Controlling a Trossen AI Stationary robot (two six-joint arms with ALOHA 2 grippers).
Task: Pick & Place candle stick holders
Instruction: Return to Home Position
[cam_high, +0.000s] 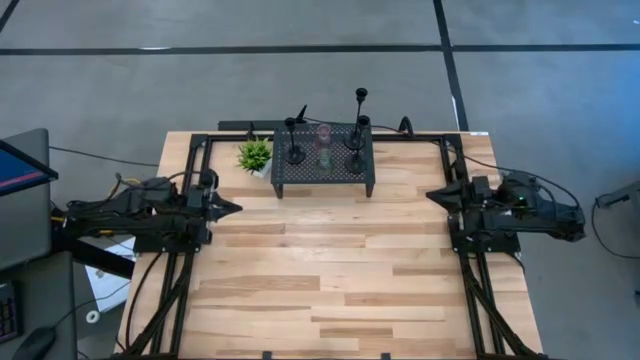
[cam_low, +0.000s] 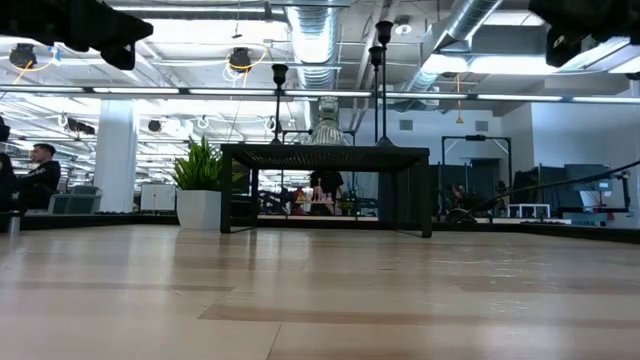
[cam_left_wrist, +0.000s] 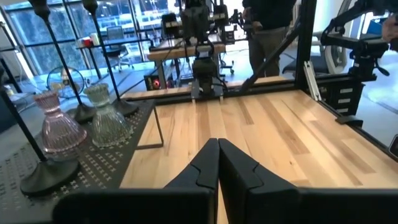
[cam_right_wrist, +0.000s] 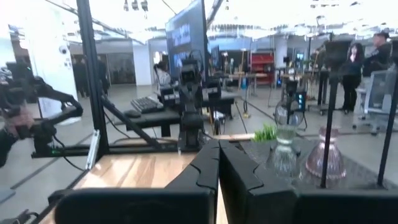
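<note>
Five candle stick holders stand on the black perforated stand (cam_high: 323, 172) at the table's far middle. Three are black with thin stems (cam_high: 296, 148) (cam_high: 358, 112) (cam_high: 355, 160), one is pinkish glass (cam_high: 323, 134) and one is olive-green glass (cam_high: 324, 158). The left wrist view shows the pink one (cam_left_wrist: 59, 127) and the green one (cam_left_wrist: 106, 121) side by side. My left gripper (cam_high: 235, 208) is shut and empty above the table's left side. My right gripper (cam_high: 432, 193) is shut and empty above the right side. Both point toward the table's middle.
A small green potted plant (cam_high: 255, 155) stands on the table just left of the stand. Bare wood table (cam_high: 330, 270) lies between and in front of the arms. Black frame rails run along both sides. People show in the room beyond the table (cam_low: 40, 175).
</note>
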